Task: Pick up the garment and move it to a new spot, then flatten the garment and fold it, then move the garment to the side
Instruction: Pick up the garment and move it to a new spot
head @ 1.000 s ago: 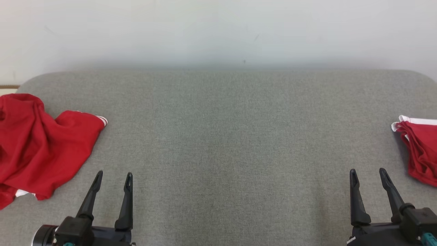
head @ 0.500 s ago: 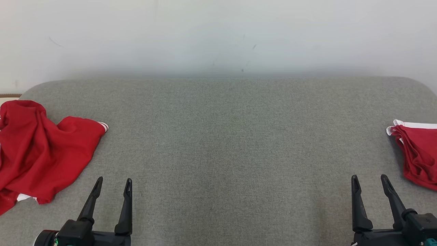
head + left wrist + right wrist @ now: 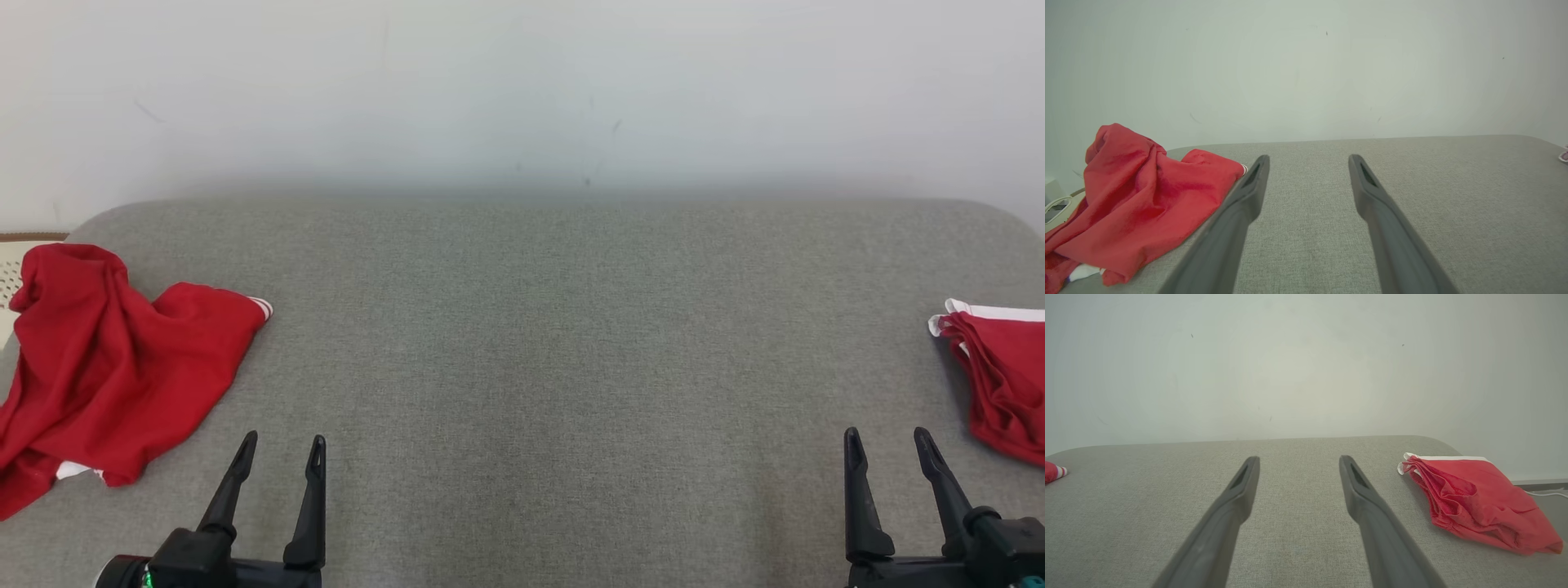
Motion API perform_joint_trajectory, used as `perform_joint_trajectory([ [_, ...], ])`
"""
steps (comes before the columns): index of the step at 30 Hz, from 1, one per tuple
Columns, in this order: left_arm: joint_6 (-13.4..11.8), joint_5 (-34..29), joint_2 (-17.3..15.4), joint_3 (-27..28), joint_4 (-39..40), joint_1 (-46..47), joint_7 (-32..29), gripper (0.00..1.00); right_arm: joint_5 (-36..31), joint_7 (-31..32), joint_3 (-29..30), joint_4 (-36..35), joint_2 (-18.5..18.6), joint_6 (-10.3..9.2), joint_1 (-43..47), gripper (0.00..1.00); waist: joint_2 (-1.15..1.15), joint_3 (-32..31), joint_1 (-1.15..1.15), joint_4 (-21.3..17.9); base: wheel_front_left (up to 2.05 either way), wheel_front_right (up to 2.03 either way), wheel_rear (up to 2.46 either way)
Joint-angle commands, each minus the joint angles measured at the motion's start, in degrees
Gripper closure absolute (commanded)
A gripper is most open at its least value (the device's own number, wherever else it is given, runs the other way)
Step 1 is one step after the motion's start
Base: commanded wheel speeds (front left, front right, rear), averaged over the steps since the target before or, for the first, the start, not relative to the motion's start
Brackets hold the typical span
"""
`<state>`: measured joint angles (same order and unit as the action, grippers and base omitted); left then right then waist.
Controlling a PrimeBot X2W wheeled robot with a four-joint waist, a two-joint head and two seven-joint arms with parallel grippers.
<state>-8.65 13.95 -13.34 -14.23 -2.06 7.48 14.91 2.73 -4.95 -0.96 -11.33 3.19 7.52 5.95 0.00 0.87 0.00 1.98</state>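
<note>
The whole head view has slid slightly, so the camera moved, not the cloth; nothing is picked up yet. The left gripper (image 3: 283, 441) and right gripper (image 3: 886, 434) hang wide open and empty over the near edge of the grey pad (image 3: 555, 351). A crumpled garment (image 3: 106, 367) lies at the pad's left end, a folded garment (image 3: 1000, 384) at its right. A white wall (image 3: 522, 90) stands behind the pad.

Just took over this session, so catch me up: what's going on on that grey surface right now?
Nothing is being handled at the moment. The left hand and the right hand are both open and empty at the near edge of the grey padded surface, fingers pointing toward the wall. A crumpled red garment with white trim lies at the far left, apart from the left hand. A second red garment, more neatly bunched, lies at the right edge. Neither is touched.
</note>
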Motion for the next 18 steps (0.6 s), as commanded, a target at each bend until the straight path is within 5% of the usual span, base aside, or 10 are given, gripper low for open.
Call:
perform_joint_trajectory([
  [1,0.1,0.1,0.0,-0.1,-0.3,0.2,0.2,0.0,0.3,0.2,0.1,0.0,-0.1,-0.06,0.8,0.0,0.0,-0.1,0.0,0.4,0.0,0.0,0.0],
  [8,-0.4,0.5,0.5,0.6,-0.3,1.4,0.2,0.0,0.2,0.5,-0.6,-0.7,-0.2,-0.06,0.7,0.0,0.0,0.4,0.0,3.8,0.0,0.0,0.0],
  [18,-1.6,0.6,2.8,3.9,1.4,0.9,0.2,0.0,1.1,0.0,-3.6,0.2,-0.1,-0.06,-1.6,0.0,0.0,1.2,0.0,14.0,0.0,0.0,0.0],
])
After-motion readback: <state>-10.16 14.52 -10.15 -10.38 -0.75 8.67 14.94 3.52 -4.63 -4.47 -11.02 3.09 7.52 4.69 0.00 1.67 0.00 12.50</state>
